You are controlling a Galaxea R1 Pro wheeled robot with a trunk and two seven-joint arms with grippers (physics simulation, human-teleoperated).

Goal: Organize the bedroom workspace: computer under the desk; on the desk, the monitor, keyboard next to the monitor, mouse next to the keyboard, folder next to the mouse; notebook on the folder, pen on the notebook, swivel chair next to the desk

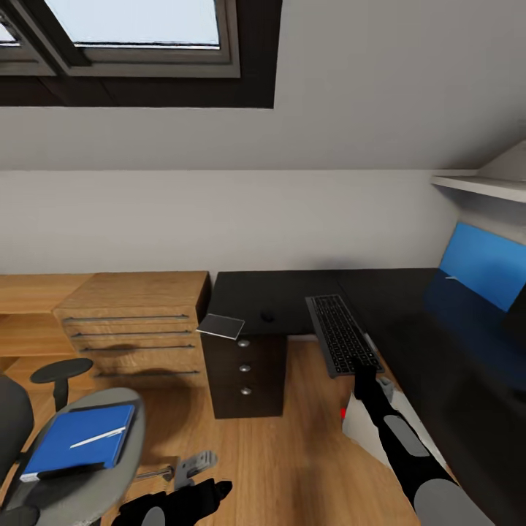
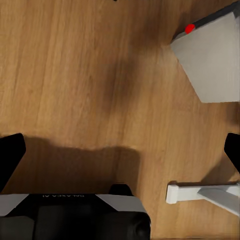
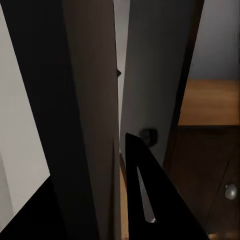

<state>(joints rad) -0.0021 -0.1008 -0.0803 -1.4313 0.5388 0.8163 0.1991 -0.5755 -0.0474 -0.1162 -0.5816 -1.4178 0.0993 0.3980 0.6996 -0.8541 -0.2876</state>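
Here the right tool [image 1: 363,370] grips the keyboard [image 1: 340,332] by its near end; kbd is held up in the air. Left tool [image 2: 120,152] hangs wide apart over the floor, nr the computer [image 2: 212,60].

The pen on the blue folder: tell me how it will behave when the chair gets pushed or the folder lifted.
The pen is a slender white stick lying loose on the blue folder, so it would probably roll or slide off if the folder tilts. It looks very light, so jolting the swivel chair could shift it. Best lifted off first.
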